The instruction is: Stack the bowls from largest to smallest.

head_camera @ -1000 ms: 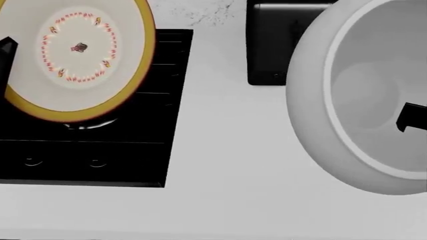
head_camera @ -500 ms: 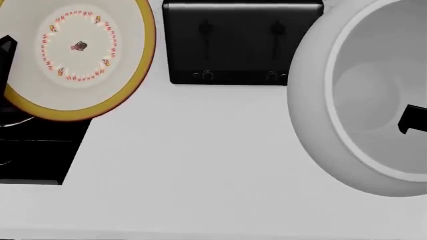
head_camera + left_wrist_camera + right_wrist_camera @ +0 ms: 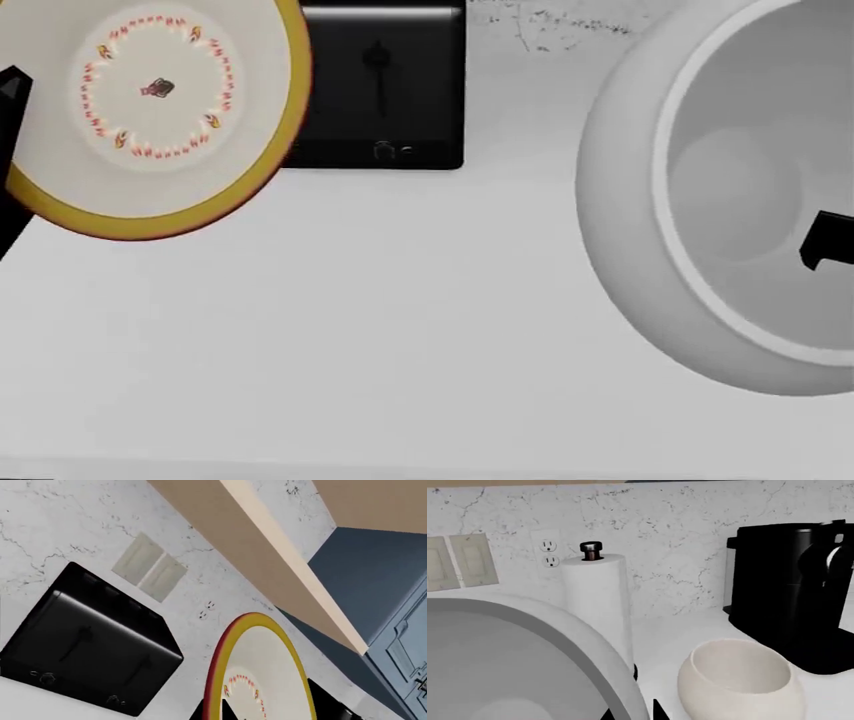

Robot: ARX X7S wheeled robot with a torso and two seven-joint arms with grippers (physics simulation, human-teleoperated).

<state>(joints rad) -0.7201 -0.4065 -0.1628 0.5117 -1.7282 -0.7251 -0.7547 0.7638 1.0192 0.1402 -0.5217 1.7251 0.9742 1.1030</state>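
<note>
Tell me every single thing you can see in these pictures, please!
Shallow bowl: one, white with yellow rim and red-dotted ring, held up at the head view's left.
Grey bowl: one, pale grey, held up at the right.
Cream bowl: one, on the counter beside the coffee machine.
Paper-towel roll: one, white, by the wall.
Toaster: one, black, against the wall.
Coffee machine: one, black, on the counter.
Counter: white.
Left gripper: black, at the shallow bowl's edge.
Right gripper: black, on the grey bowl's rim.
</note>
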